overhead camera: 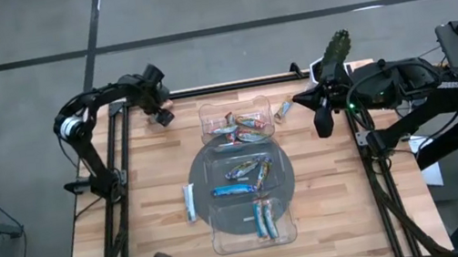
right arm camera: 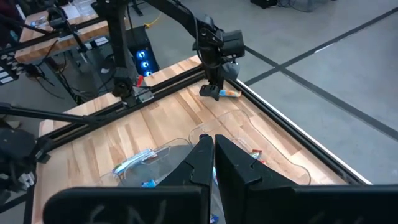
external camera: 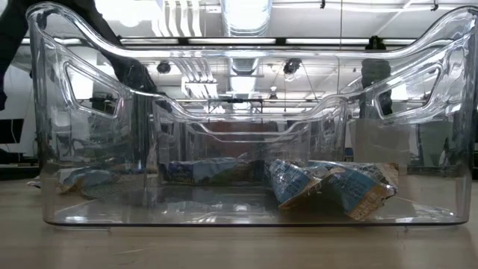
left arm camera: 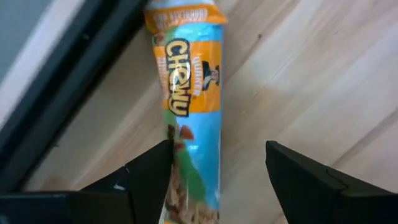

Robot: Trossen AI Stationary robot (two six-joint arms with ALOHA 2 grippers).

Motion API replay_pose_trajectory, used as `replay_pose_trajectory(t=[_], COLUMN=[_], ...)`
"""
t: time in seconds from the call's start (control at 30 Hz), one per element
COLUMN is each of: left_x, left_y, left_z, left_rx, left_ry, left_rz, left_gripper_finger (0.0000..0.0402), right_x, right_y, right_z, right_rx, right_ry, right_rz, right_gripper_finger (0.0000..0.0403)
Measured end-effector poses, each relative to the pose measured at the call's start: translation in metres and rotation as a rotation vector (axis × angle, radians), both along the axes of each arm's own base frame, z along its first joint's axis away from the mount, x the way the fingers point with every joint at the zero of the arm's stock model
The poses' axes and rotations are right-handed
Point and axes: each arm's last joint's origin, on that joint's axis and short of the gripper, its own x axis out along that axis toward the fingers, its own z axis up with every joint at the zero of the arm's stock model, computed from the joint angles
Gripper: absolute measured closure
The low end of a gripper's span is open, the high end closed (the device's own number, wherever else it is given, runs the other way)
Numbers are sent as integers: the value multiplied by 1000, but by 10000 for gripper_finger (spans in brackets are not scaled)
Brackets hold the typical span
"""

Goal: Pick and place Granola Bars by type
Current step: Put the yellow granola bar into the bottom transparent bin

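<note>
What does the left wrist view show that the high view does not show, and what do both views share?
Only the left wrist view: the wrapper of the granola bar under the left tool, orange at one end and light blue below, lying between the open fingers.

Only the high view: the clear trays with sorted bars, a loose bar beside them, another near the right tool, and both arms.

Both: the left tool at the wooden table's far left corner.

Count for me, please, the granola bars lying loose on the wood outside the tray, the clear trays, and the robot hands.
Loose granola bars: 3
Clear trays: 3
Hands: 2, the left hand open over a bar, the right hand shut
Total: 8
</note>
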Motion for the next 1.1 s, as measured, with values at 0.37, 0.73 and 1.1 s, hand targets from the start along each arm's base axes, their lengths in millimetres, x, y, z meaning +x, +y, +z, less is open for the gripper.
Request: replay_pose_trajectory(t=[0.37, 0.73, 1.1], left_x=[1, 2, 3], left_y=[2, 5, 6], left_z=[-11, 0, 13], left_rx=[-42, -54, -88], left_ry=[32, 50, 70], left_rz=[11, 13, 12], left_gripper_finger=[203, 289, 312], right_x=[0, 0, 0], right_y=[0, 0, 0], right_z=[0, 0, 0], right_rx=[0, -3, -10], right_ry=[0, 1, 4], right_rz=[0, 1, 4], right_gripper_finger=[394, 394, 394])
